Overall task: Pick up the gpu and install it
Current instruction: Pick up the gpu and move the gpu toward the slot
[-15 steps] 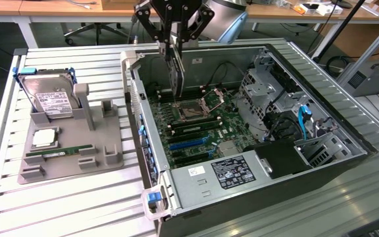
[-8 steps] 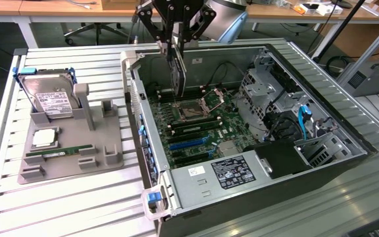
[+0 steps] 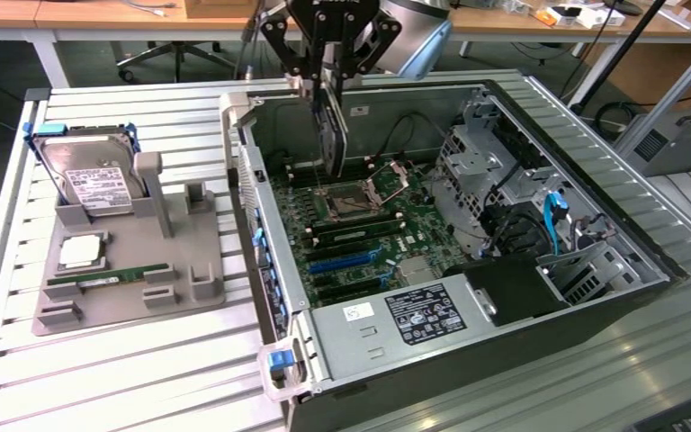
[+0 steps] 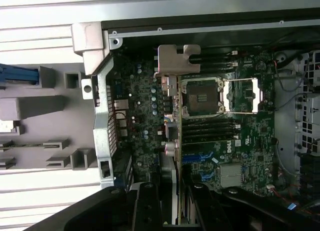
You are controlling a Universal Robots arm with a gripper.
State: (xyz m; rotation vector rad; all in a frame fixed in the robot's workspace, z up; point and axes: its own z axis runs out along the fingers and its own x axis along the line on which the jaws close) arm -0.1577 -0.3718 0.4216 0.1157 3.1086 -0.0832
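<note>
Over the open computer case (image 3: 240, 162): gripper (image 3: 327, 90) hangs near the back wall.
Jaws: partly closed, clamped on the gpu (image 3: 336, 135).
Gpu position: straight below the gripper, on edge, clear of the motherboard (image 3: 370, 225).
Long axis: appears to run roughly level, front to back, metal bracket (image 4: 177, 61) at the far end.

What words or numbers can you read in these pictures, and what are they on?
Only one word reads clearly enough to quote.
Hard drive, white label: print too small to read.
Power supply, black label: print too small to read.
Power supply, white sticker: too small to read.
Motherboard, white mark: "DELL".
</note>
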